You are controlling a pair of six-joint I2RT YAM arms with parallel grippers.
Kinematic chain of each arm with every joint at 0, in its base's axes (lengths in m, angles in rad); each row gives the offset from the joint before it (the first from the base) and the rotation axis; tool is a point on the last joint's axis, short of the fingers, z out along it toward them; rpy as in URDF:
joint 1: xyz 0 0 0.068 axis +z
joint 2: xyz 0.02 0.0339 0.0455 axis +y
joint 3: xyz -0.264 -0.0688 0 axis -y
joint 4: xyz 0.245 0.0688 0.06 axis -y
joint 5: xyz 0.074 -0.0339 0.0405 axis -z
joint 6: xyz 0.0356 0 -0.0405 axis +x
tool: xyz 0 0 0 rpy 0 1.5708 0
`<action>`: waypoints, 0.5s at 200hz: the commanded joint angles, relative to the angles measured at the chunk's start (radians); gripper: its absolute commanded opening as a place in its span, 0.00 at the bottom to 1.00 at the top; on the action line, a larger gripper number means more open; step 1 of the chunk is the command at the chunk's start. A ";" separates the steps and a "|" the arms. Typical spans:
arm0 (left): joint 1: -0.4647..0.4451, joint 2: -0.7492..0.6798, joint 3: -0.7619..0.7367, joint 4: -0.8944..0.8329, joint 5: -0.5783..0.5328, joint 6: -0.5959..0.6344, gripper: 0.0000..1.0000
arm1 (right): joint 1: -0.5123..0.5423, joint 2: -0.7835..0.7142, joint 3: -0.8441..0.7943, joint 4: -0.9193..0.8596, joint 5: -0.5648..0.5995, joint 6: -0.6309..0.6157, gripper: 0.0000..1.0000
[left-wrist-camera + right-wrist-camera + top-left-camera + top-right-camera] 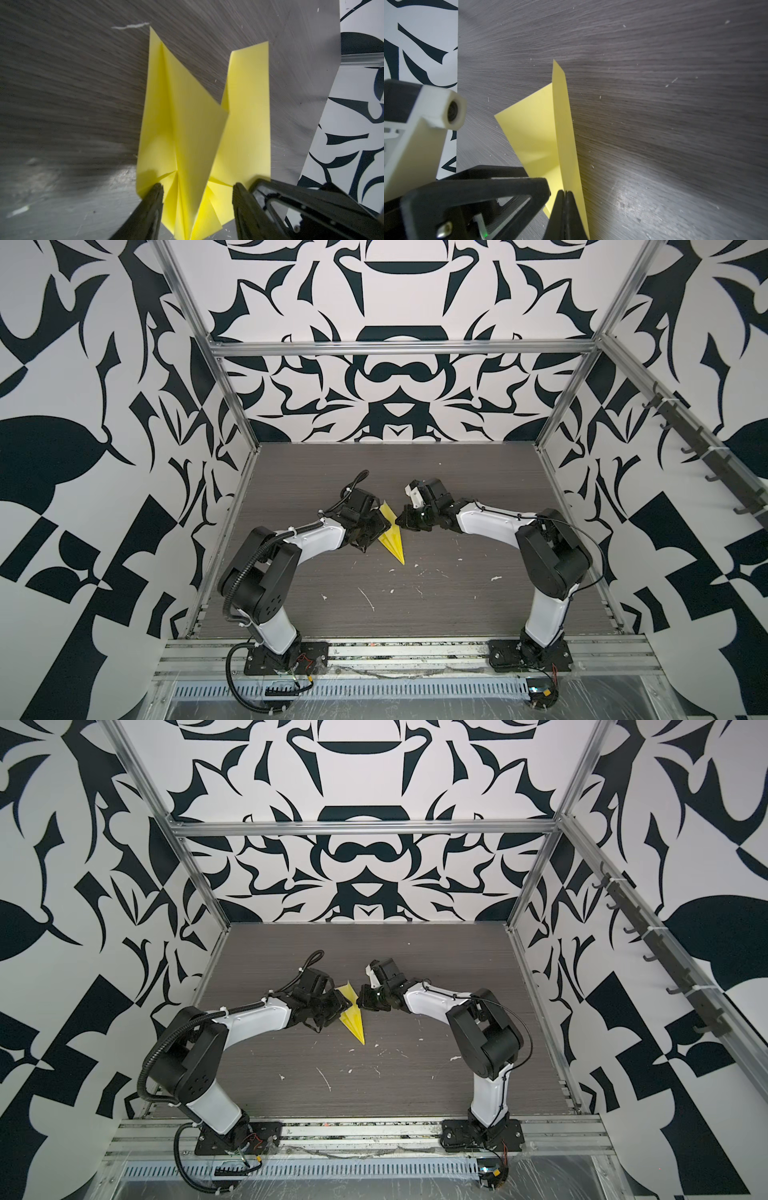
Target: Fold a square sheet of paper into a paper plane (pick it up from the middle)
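Paper plane [392, 545] [353, 1021] lies mid-worktop [415, 472] in both top views, left gripper [374, 531] and right gripper [401, 520] meeting at it. Left wrist: fingers [154, 199] part-open, straddling its folds. Right wrist: fingers [560, 207] closed, pinching its raised flap.

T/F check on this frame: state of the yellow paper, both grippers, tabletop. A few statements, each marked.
1. The yellow folded paper plane rests on the dark wood-grain table. True.
2. The right gripper is wide open. False: it is shut, pinching a raised flap of the plane.
3. The left gripper is open, with its jaws either side of the plane's folds. True.
4. The plane is a flat uncreased square. False: it is creased into a narrow pointed shape.
5. The table carries small white flecks. True.
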 commanded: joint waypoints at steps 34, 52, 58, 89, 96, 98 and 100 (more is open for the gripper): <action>-0.015 0.045 0.005 -0.029 0.015 0.025 0.60 | -0.011 0.002 -0.018 -0.003 0.050 0.017 0.00; -0.020 0.064 0.020 -0.044 0.032 0.044 0.60 | -0.011 0.011 -0.019 -0.016 0.063 0.012 0.00; -0.022 0.068 0.027 -0.052 0.032 0.049 0.60 | -0.011 0.014 -0.020 -0.016 0.063 0.009 0.01; -0.025 0.082 0.037 -0.071 0.025 0.057 0.60 | -0.016 0.034 -0.016 -0.026 0.014 -0.019 0.15; -0.025 0.083 0.037 -0.074 0.025 0.059 0.60 | -0.017 0.042 -0.011 -0.035 0.002 -0.028 0.16; -0.025 0.083 0.037 -0.076 0.024 0.059 0.60 | -0.019 0.045 -0.010 -0.037 0.001 -0.030 0.16; -0.025 0.083 0.038 -0.076 0.024 0.059 0.60 | -0.020 0.047 -0.009 -0.039 -0.003 -0.032 0.17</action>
